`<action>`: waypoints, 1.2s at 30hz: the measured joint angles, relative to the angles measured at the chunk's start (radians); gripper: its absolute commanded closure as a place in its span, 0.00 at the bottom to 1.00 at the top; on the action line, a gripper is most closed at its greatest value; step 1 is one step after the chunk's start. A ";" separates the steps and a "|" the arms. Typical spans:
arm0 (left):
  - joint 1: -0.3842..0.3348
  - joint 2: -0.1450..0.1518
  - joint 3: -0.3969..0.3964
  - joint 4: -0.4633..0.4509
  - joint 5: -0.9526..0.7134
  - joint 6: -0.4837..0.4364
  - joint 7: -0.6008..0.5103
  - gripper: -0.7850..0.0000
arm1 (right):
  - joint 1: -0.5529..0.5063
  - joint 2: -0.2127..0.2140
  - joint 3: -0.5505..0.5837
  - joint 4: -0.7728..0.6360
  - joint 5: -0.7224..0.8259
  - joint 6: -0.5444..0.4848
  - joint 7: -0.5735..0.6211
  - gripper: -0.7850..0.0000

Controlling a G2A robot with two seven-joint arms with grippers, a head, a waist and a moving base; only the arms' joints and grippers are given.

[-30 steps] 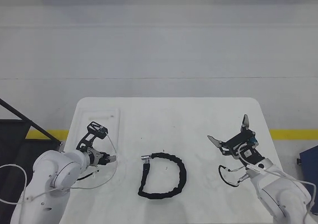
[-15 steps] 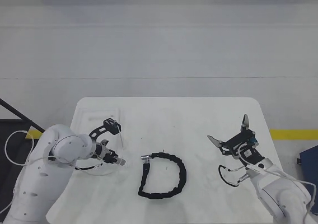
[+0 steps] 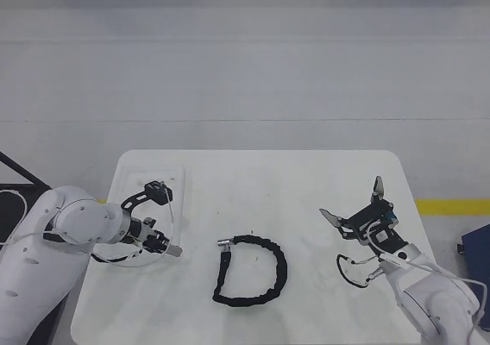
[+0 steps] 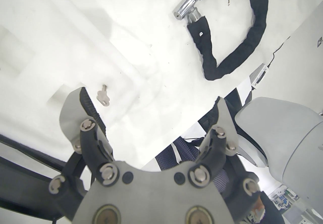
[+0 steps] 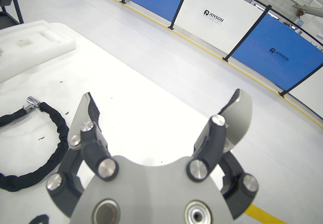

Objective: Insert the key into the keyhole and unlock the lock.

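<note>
A black fabric-covered chain lock (image 3: 262,267) lies in a loop at the table's middle, its chrome lock cylinder (image 3: 224,246) at the loop's left end. In the left wrist view the cylinder (image 4: 185,6) shows its keyhole end, facing the tray. A small silver key (image 4: 103,97) lies on the white foam tray (image 4: 37,40), just beside one finger of my left gripper (image 4: 150,98). That gripper (image 3: 163,220) is open and holds nothing, hovering over the tray's near right corner. My right gripper (image 3: 353,200) is open and empty over the table's right side, apart from the chain (image 5: 58,121).
The white foam tray (image 3: 141,177) with shallow recesses takes up the table's left part. A black cable (image 3: 348,269) curls beside the right arm. The table's left edge runs close behind the left gripper. Bare tabletop lies between lock and right gripper.
My left gripper swung right toward the lock, then came back a little left over the tray's corner, and the arm's elbow shifted. The right arm and the chain lock stayed still.
</note>
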 measured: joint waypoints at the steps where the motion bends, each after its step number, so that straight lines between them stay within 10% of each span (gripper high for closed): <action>1: 0.014 0.010 -0.006 -0.004 -0.008 0.004 0.000 0.00 | 0.000 0.000 0.000 0.000 0.000 0.000 0.000 0.00; 13: 0.022 0.030 0.026 0.058 0.060 0.058 0.046 0.01 | 0.000 0.000 0.000 0.000 0.000 0.000 0.000 0.00; 36: -0.047 0.013 0.141 0.124 0.155 0.087 0.094 0.51 | 0.000 0.000 0.000 0.000 0.000 0.000 0.000 0.00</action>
